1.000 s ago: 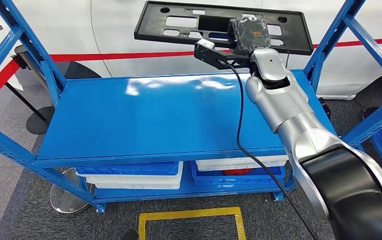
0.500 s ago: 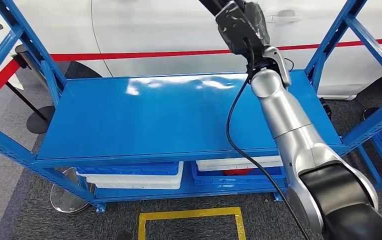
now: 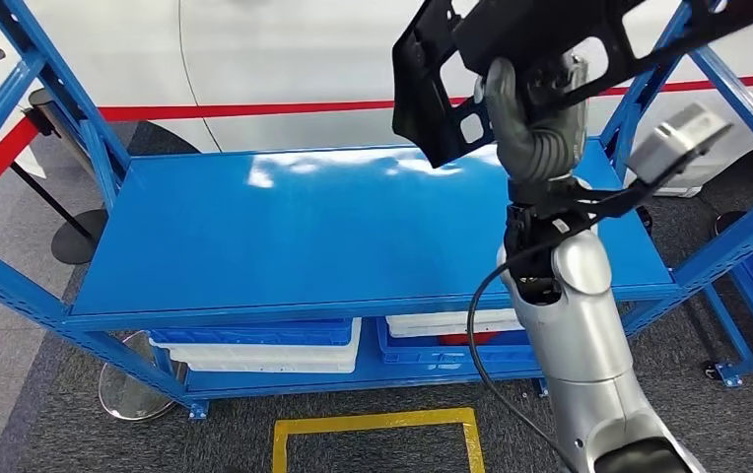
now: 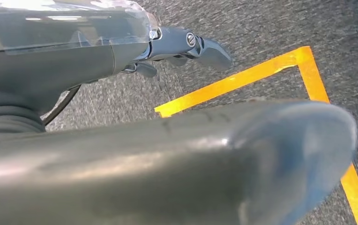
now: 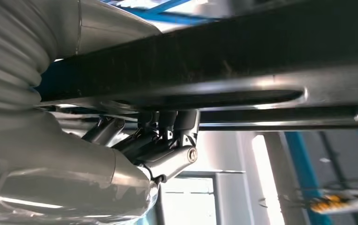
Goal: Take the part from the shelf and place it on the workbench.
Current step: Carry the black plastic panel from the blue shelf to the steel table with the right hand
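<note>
Right hand raised above the far right part of the shelf, fingers closed around the black part; grip is on the part's lower edge, thumb on the near face. Right wrist view confirms: dark fingers hooked over the edge of the part, which crosses the frame as a long dark bar. Part is a flat black plastic frame with rectangular cut-outs, held in the air, tilted, one end dropping toward the shelf top and the other running up and off toward the upper right. It is clear of the shelf surface, not touching it. Right arm silver, rising from lower right, with a black cable looping beside it and a grey wrist camera block out to the right. Left hand hangs low over the floor: dark fingers lie fairly straight, nothing seen in them, but how far apart they are cannot be told. Below it, grey carpet and a yellow tape outline. Shelf blue steel, glossy top deck, blue uprights either side. Lower tier carries white and blue bins. Behind the shelf, a white car body with a red stripe running across. Yellow floor square lies in front of the shelf.
</note>
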Action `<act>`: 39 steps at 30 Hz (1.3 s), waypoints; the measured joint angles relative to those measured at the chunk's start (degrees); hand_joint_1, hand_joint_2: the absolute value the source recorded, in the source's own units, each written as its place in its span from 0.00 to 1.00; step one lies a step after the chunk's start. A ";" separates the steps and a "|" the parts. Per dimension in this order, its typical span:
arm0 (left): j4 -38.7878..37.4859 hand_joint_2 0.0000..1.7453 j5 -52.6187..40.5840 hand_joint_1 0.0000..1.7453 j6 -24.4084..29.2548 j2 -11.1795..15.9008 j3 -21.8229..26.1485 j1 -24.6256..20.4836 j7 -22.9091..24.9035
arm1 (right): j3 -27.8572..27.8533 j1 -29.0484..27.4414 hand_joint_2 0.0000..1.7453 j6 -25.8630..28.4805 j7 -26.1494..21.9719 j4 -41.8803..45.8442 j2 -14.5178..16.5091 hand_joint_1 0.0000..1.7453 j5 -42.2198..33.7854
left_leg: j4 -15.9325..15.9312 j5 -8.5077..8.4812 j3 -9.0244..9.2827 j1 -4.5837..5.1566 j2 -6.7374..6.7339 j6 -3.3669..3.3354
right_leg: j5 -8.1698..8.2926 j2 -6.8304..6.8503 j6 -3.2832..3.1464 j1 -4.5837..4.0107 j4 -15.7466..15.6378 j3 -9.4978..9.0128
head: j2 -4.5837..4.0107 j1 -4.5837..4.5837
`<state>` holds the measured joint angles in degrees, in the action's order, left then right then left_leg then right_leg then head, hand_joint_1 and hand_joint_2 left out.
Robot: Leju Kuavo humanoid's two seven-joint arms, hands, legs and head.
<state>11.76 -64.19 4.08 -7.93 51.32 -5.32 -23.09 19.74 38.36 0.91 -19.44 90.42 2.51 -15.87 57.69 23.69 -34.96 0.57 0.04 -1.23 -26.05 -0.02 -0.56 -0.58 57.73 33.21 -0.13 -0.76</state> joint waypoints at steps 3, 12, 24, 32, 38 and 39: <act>0.00 0.00 1.79 0.00 0.36 0.00 1.16 0.31 -2.07 | -0.02 -6.02 1.00 -3.82 -3.76 6.36 -0.56 1.00 -4.77 | 0.00 0.02 0.06 -0.01 0.11 -0.01 | -0.09 0.13 0.03 -0.01 -0.02 -0.08 | -0.01 0.01; 0.00 0.00 3.83 0.00 0.74 -0.07 4.18 1.54 -12.45 | -2.43 -32.53 1.00 -6.75 -18.14 27.00 -2.97 1.00 -0.21 | 0.00 0.47 0.20 0.01 0.23 -0.04 | -0.43 0.15 0.01 0.03 -0.02 -0.26 | 0.00 0.00; 0.02 0.00 5.37 0.00 -1.79 -0.09 5.69 1.05 -14.60 | -4.15 -36.43 1.00 -8.15 -16.71 29.77 -3.13 1.00 0.68 | 0.00 0.45 0.41 0.01 0.14 -0.04 | -0.43 0.07 0.01 0.02 -0.01 -0.43 | -0.01 0.00; 0.02 0.00 5.38 0.00 -1.88 -0.09 5.93 0.98 -14.66 | -4.51 -36.60 1.00 -8.15 -16.69 29.99 -3.20 1.00 0.70 | 0.00 0.45 0.40 0.01 0.14 -0.04 | -0.43 0.07 0.01 0.03 -0.02 -0.43 | 0.00 0.00; 0.03 0.00 7.55 0.00 -5.70 -0.09 7.29 0.93 -13.52 | -4.51 -36.40 1.00 -8.73 -15.64 29.98 -3.28 1.00 0.86 | -0.01 0.46 0.40 0.01 0.15 -0.04 | -0.43 0.07 0.01 0.03 -0.01 -0.45 | -0.01 0.00; 0.04 0.00 7.72 0.00 -5.86 -0.09 7.58 0.94 -13.28 | -4.51 -36.30 1.00 -8.90 -15.46 29.98 -3.29 1.00 0.86 | -0.01 0.46 0.40 0.01 0.15 -0.04 | -0.43 0.07 0.01 0.02 -0.01 -0.45 | -0.01 0.00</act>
<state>11.80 -56.46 -1.78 -8.02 58.89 -4.38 -36.38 15.23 2.06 -7.98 -34.90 120.40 -0.78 -15.02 57.68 24.14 -34.56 0.59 0.19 -1.27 -26.48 0.05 -0.56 -0.56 57.72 32.76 -0.13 -0.76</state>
